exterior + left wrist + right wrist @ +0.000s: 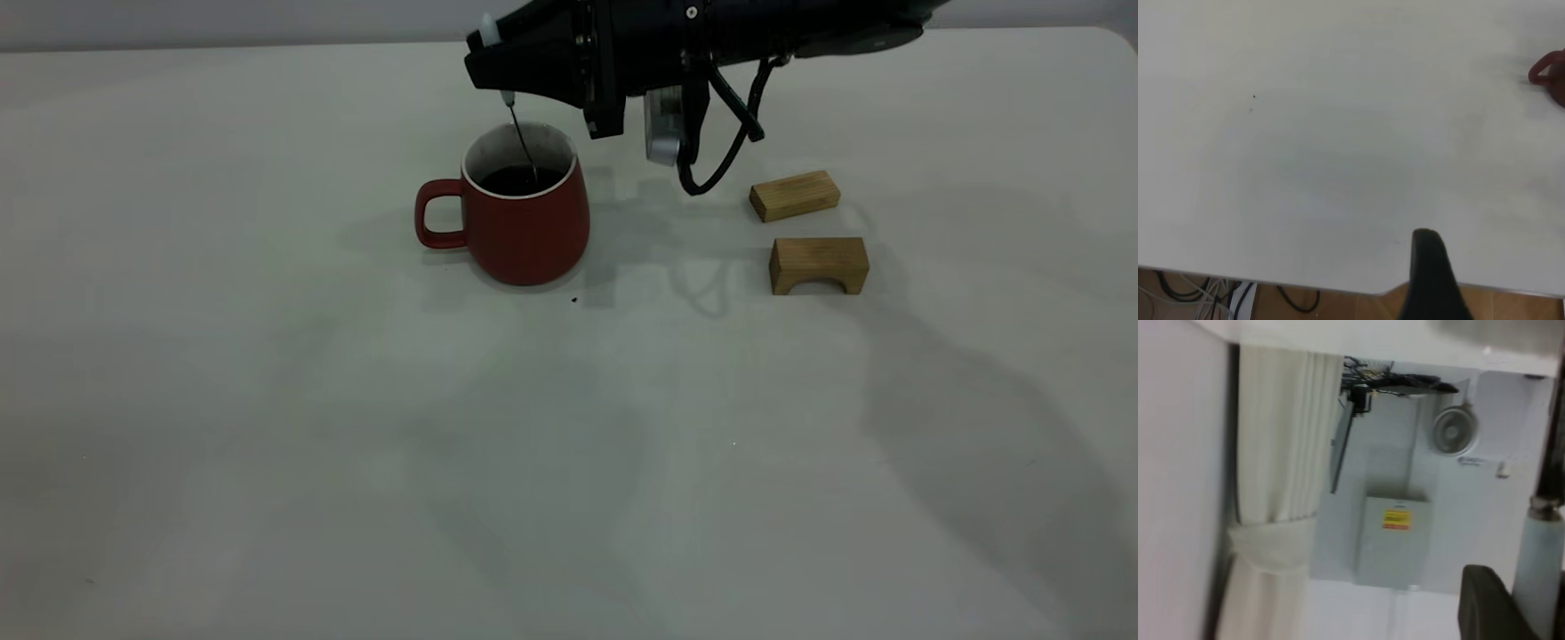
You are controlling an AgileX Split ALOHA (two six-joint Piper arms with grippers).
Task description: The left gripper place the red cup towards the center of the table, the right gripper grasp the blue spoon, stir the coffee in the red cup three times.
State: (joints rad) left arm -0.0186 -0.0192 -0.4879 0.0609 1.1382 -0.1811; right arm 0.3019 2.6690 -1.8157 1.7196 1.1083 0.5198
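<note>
Stirring step: upper centre of the exterior frame, the right gripper [494, 55] fingers pinch the blue spoon [518, 133], dipped in the red cup [524, 218]'s coffee [517, 180]; next, release the spoon within the rim.

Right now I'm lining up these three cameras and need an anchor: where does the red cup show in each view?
Exterior view: the red cup stands upright left of centre, handle toward the left arm's side, the blue spoon dipping into it.
Left wrist view: only its handle shows, at the picture's edge.
Right wrist view: not in it; this camera faces the room.
Shared landmark: the table, seen in the exterior and left wrist views.
</note>
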